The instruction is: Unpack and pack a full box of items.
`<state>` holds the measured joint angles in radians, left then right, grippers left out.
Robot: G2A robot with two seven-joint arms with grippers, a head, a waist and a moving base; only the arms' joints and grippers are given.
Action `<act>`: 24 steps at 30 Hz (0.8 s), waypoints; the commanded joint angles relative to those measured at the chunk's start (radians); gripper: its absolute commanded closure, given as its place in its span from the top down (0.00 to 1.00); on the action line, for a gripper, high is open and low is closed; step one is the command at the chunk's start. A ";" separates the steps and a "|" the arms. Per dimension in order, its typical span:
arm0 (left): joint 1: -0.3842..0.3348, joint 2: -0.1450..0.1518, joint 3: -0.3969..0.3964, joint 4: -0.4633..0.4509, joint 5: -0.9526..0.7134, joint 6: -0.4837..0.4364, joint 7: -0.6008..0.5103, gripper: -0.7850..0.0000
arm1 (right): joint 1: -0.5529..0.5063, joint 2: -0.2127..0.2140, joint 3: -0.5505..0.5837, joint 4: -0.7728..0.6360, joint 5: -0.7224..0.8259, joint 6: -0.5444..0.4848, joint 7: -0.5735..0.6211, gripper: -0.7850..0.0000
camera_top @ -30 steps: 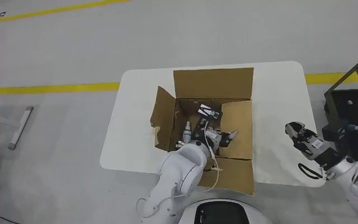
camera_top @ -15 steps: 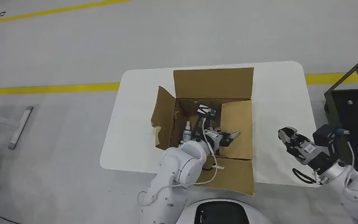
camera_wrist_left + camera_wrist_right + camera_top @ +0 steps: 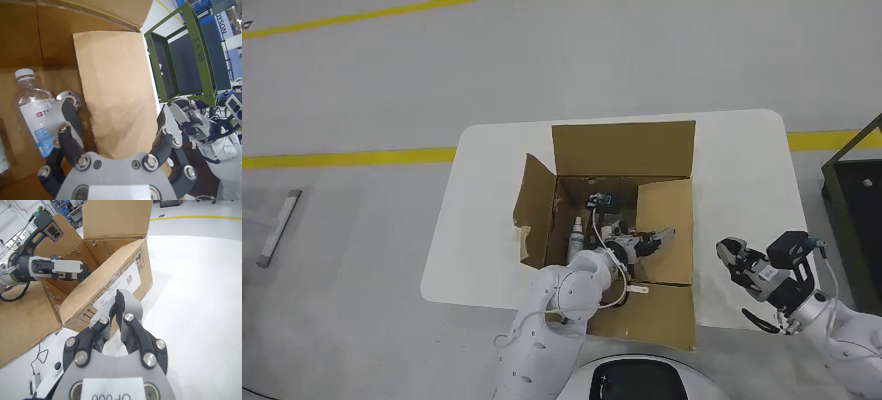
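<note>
On the white table (image 3: 742,160), centre: one cardboard box (image 3: 622,150), open, far flap upright, left flap splayed outward, right flap (image 3: 113,79) folded in over the interior, near flap lying flat toward the robot.

Markings, box exterior, right wall: a white shipping label (image 3: 121,285) with small print and a square code, and black handling symbols (image 3: 87,314), a pair of upward arrows among them. Other symbols are partly covered by the label.

Contents seen:
- Clear plastic bottle (image 3: 36,111), white cap, lying on the box floor at the left side. Its label is white with a red mark, dark characters and a blue band, and is partly covered by a finger.
- Round metal flange (image 3: 72,98) with bolt holes, just beside the bottle and half hidden behind the same finger.
- A pale item (image 3: 2,155) cut off at the frame edge, identity unclear.

Left gripper (image 3: 115,111): inside the box at its right side, released, fingers wide apart with the right flap between them. Whether either finger touches the flap cannot be told.

Right gripper (image 3: 117,303): over bare table just right of the box near its near corner, clenched, pads pressed together on nothing.

Off the table, right: a green metal rack (image 3: 181,62) with dark shelves and raised lettering on its rail, its lower part hidden behind the right arm. A yellow line (image 3: 342,158) crosses the floor on the left.
</note>
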<state>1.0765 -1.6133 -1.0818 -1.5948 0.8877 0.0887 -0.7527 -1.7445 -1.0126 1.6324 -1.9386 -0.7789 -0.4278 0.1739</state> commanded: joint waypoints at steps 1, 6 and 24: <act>-0.004 0.000 0.001 0.017 -0.006 0.015 0.014 1.00 | 0.001 -0.001 -0.007 0.004 -0.006 0.001 0.001 0.00; -0.011 0.001 0.005 0.029 -0.029 0.020 0.015 1.00 | 0.008 -0.004 -0.022 0.015 -0.011 0.000 0.004 0.00; -0.025 0.012 0.003 -0.048 -0.290 -0.066 -0.111 1.00 | 0.000 -0.012 0.071 0.007 0.136 0.051 -0.038 0.78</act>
<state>1.0553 -1.6026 -1.0812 -1.6300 0.6021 0.0294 -0.8608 -1.7404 -1.0243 1.6872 -1.9282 -0.6680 -0.3802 0.1384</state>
